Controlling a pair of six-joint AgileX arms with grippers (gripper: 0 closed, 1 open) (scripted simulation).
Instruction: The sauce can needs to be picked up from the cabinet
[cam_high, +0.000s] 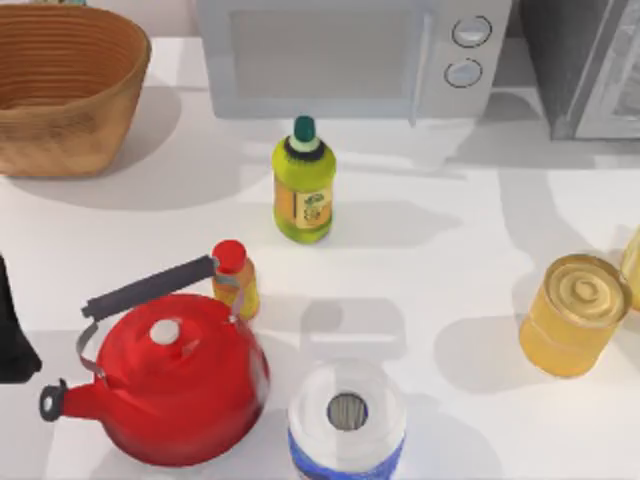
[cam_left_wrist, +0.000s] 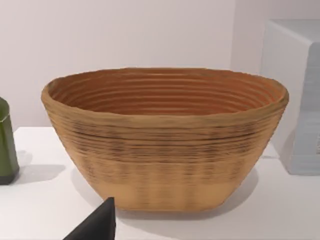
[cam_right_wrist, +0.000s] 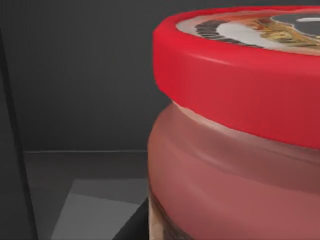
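The sauce can (cam_right_wrist: 235, 165) looms very close in the right wrist view, with a red lid, a printed label on top and a reddish body. It stands inside the dark cabinet (cam_right_wrist: 80, 75), on its grey floor. My right gripper is right at the can; a dark wedge beside the can's base looks like one of its fingers (cam_right_wrist: 134, 224). In the top view the cabinet (cam_high: 585, 65) stands at the back right corner. My left gripper (cam_high: 12, 335) stays parked at the table's left edge.
A woven basket (cam_high: 60, 90) sits back left and a white microwave (cam_high: 350, 55) at the back middle. A green bottle (cam_high: 303, 185), a red kettle (cam_high: 170, 385), a small red-capped yellow bottle (cam_high: 236, 280), a paper roll (cam_high: 347, 420) and a yellow-gold can (cam_high: 573, 315) stand on the table.
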